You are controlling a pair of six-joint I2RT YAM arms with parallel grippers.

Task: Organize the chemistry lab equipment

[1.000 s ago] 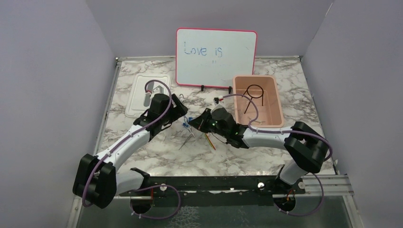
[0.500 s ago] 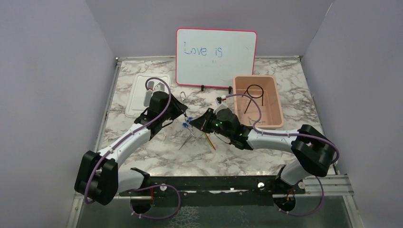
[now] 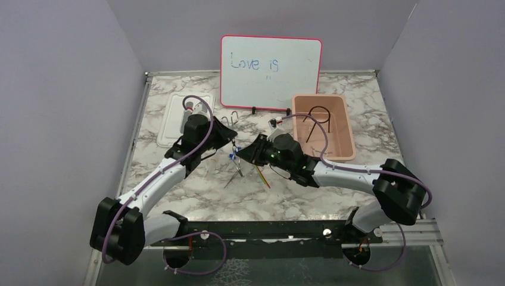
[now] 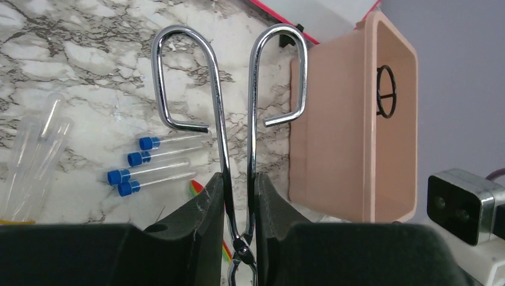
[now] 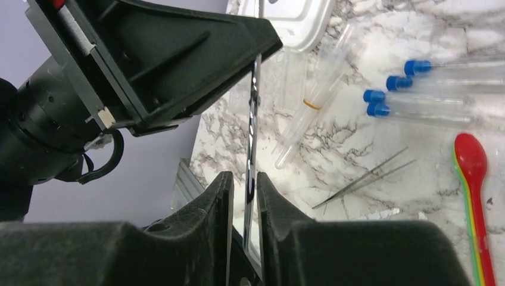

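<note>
Chrome tongs (image 4: 220,119) with two looped handles hang between my grippers above the table. My left gripper (image 4: 238,179) is shut on both tong arms just above the pivot. My right gripper (image 5: 244,179) stands slightly open around the tongs' other end (image 5: 255,107), with a gap beside the metal. Several blue-capped tubes (image 4: 152,164) lie on the marble, along with thin tweezers (image 5: 366,177) and a red-yellow stick (image 5: 473,173). A black wire ring (image 3: 318,116) lies inside the pink tub (image 3: 351,140).
The pink-framed whiteboard (image 3: 271,71) stands at the back. A white lid (image 3: 172,119) lies at the back left. Clear uncapped tubes (image 4: 33,155) lie left of the blue-capped ones. Both arms meet over the table's middle.
My left gripper has closed on the tongs' arms. My right gripper's fingers have parted a little around the tongs' tip. The left wrist has shifted slightly towards the back.
</note>
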